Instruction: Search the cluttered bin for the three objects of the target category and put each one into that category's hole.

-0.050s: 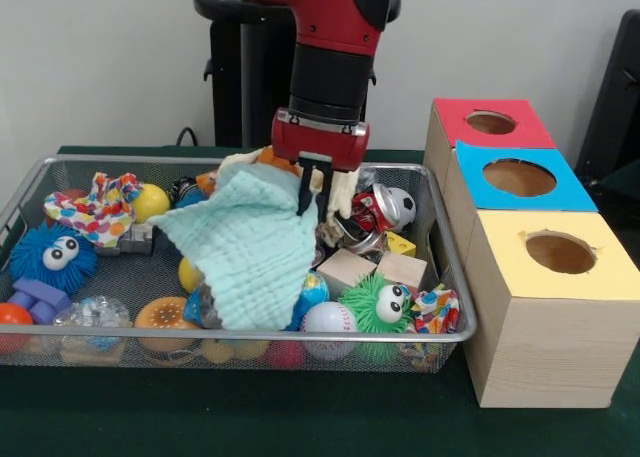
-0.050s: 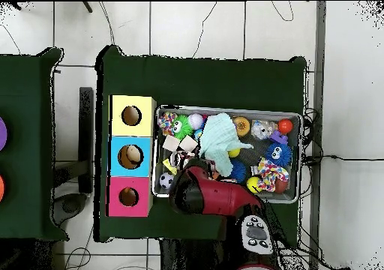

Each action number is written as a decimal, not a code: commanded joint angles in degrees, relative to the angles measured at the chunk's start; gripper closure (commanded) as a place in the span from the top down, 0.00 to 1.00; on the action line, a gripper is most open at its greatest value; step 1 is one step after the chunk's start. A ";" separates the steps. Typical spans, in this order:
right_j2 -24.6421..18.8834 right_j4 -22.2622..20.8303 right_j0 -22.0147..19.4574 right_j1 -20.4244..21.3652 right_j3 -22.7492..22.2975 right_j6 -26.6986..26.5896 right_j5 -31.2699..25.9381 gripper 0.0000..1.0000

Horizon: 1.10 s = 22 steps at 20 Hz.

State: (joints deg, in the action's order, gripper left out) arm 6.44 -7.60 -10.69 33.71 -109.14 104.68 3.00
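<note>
Wire mesh bin on green table, packed w/ toys. Gripper sits over bin centre, fingers pinched on a mint-green cloth; cloth hangs from the jaws, draping toward 7 o'clock over the pile. In overhead view the cloth spreads across mid-bin, arm coming in from 6 o'clock.

Bin contents, front view: blue fuzzy toy w/ big eyes at 9 o'clock, polka-dot fabric at 10, yellow ball just beside it. Crushed can and small soccer ball at 2 o'clock, right of gripper. Two wooden blocks near 4, green fuzzy toy and white baseball at 5 against front wall. Orange ball at 8 o'clock corner.

Three boxes touch in a row beside bin at 3 o'clock: red-top box, blue-top box, yellow-top box, each w/ round hole. Can't tell what's inside from front view; overhead view shows something pale in blue box hole.
</note>
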 commanded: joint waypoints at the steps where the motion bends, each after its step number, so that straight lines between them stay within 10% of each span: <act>1: -4.38 6.78 4.63 -0.30 -6.74 16.99 1.17 0.00; 22: -4.74 9.86 4.30 -1.82 -9.37 14.61 6.40 0.00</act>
State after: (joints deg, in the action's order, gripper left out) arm 7.68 0.44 -5.77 35.43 -113.95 104.70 7.60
